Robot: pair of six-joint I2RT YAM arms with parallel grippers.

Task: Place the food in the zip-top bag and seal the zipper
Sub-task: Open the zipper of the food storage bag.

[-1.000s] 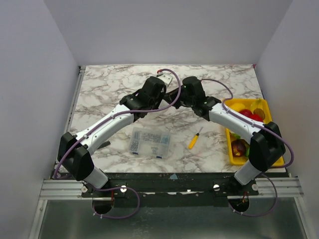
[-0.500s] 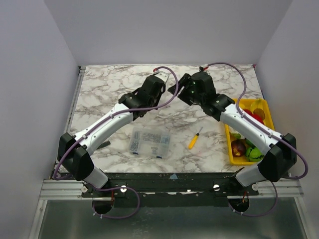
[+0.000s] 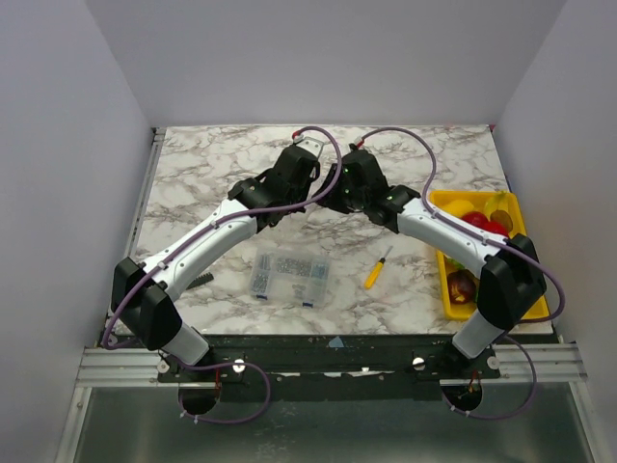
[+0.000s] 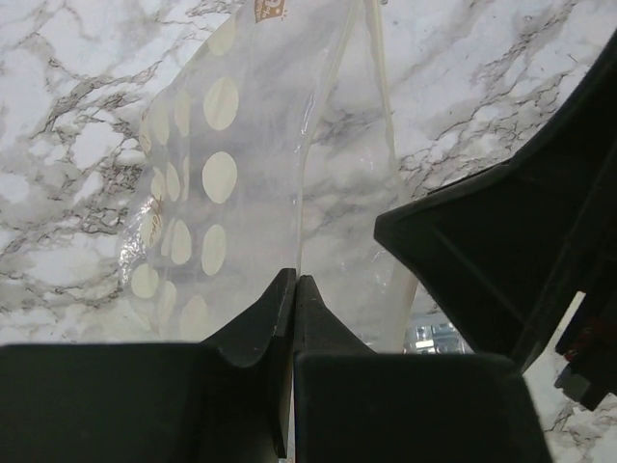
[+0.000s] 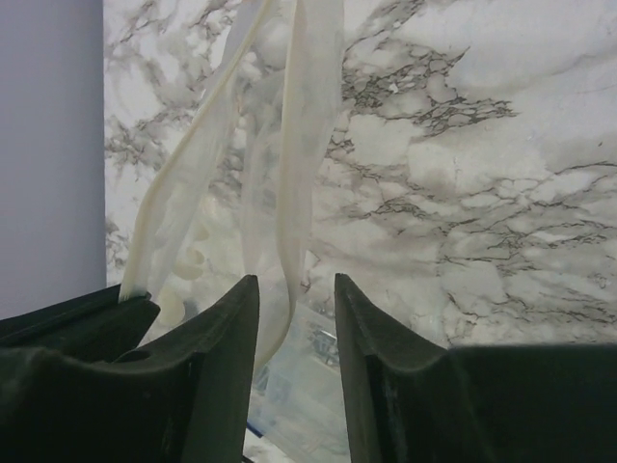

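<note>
The zip-top bag (image 4: 241,183) is see-through with pale dots and hangs above the marble table. My left gripper (image 4: 295,282) is shut on its edge. My right gripper (image 5: 296,282) is open right beside it. The bag's zipper strip (image 5: 313,135) hangs down into the gap, close to the right gripper's left finger (image 5: 227,328). In the top view both wrists meet at the table's far middle, left (image 3: 294,174) and right (image 3: 355,183), and they hide the bag. The food, red (image 3: 477,220) and dark red (image 3: 463,285) toy fruits, lies in a yellow tray (image 3: 528,224) at the right.
A rigid clear compartment box (image 3: 289,275) of small metal parts sits at front centre. A yellow-handled screwdriver (image 3: 376,271) lies to its right. Grey walls close the table on the left, back and right.
The right arm swung up and away to the right half a second ago, then came back beside the left gripper. The left arm has held still with the bag.
</note>
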